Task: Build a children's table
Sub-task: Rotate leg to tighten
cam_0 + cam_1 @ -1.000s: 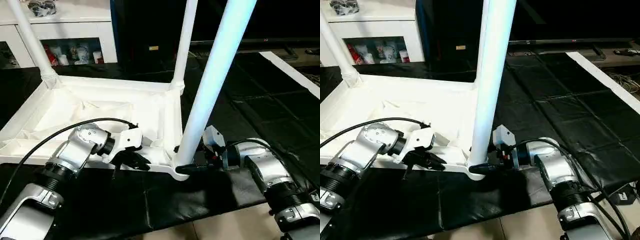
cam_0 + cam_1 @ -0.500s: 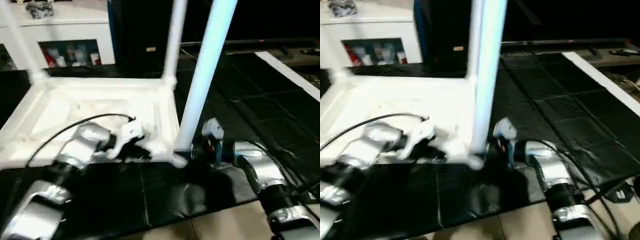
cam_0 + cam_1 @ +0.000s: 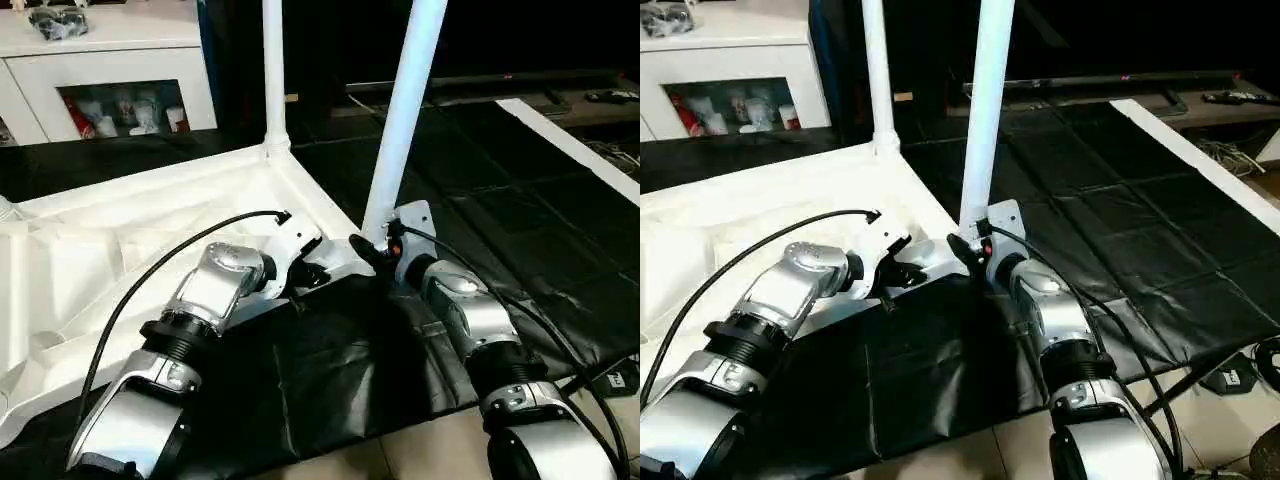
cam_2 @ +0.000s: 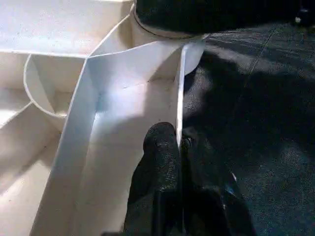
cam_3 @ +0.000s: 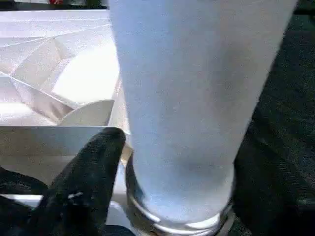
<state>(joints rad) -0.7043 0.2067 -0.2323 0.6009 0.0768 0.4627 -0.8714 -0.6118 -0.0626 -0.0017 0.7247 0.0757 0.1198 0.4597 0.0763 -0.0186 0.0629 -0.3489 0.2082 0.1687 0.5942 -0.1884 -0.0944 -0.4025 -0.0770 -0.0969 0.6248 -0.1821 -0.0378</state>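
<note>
L gripper (image 4: 179, 147) is pinched shut on the thin ribbed rim of the upside-down white plastic table top (image 3: 150, 230), forearm angled in from near-left. R gripper (image 3: 372, 250) straddles the base of the near corner's smooth tapered leg (image 3: 405, 110), fingers (image 5: 93, 172) spread beside it, touching—grip unclear. Black matte mat (image 3: 520, 230) lies wrinkled w/ open room to the right; second leg (image 3: 273, 70) upright at far corner.

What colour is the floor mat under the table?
Black. The mat under the white upturned table shows best in the right eye view.
</note>
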